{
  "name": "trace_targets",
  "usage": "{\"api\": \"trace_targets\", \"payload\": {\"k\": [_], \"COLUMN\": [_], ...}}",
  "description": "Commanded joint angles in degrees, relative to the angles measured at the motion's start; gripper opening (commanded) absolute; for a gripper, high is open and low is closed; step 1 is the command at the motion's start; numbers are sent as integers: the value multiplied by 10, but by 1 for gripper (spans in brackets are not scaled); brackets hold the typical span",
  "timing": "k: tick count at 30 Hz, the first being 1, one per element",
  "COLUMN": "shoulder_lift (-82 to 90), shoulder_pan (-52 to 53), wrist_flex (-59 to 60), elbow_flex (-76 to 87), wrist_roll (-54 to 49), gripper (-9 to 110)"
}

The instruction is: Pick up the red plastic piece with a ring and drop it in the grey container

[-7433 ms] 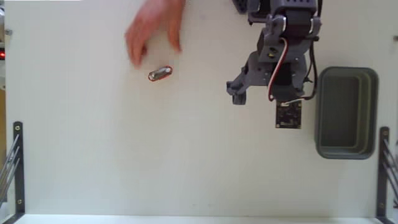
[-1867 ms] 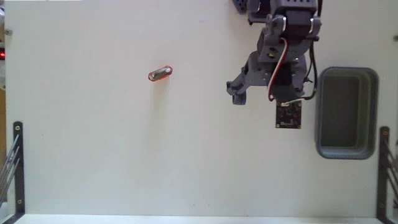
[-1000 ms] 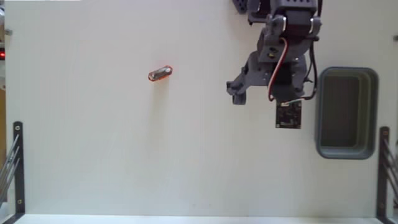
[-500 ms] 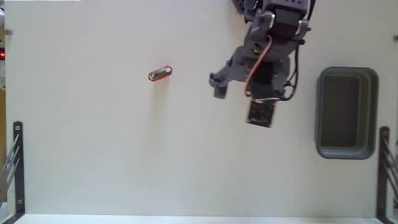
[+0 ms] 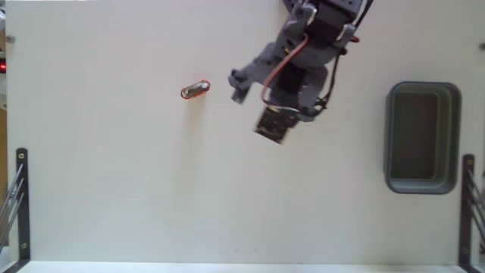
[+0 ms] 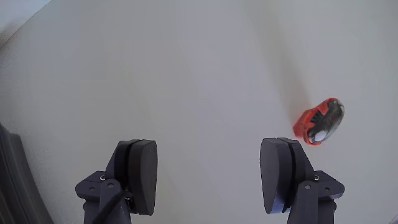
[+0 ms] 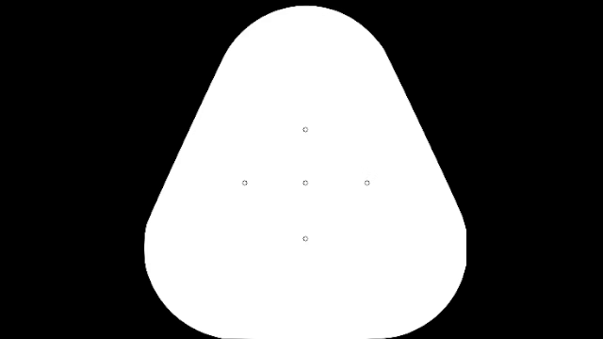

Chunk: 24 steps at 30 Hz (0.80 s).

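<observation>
The red plastic piece with a ring is lying loose on the white table, nothing touching it. In the fixed view it sits toward the upper left, well apart from the grey container over at the right edge.

Biggest risk from here, I'd say, is a lopsided approach. In the wrist view the piece sits off to the right and a bit ahead of the right-hand finger, not in the gap. If the arm drops without swinging further over, that finger could land on the piece or shove it sideways instead of straddling it. It's also small and flat-ish, so a shallow pinch might just skid it away.

The gripper is spread wide with nothing in it, both fingers clearly apart. In the fixed view the gripper is near the piece, just to its right; how high it's hovering, I honestly can't tell.
</observation>
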Motion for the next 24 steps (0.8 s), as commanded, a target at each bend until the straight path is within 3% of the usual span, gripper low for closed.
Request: {"api": "trace_targets", "payload": {"k": [1,24], "shoulder_lift": [22,22], "shoulder_pan": [35,200], "wrist_flex": [11,11], "elbow_flex": [3,3], "wrist_roll": [3,3], "gripper": [110,110]}}
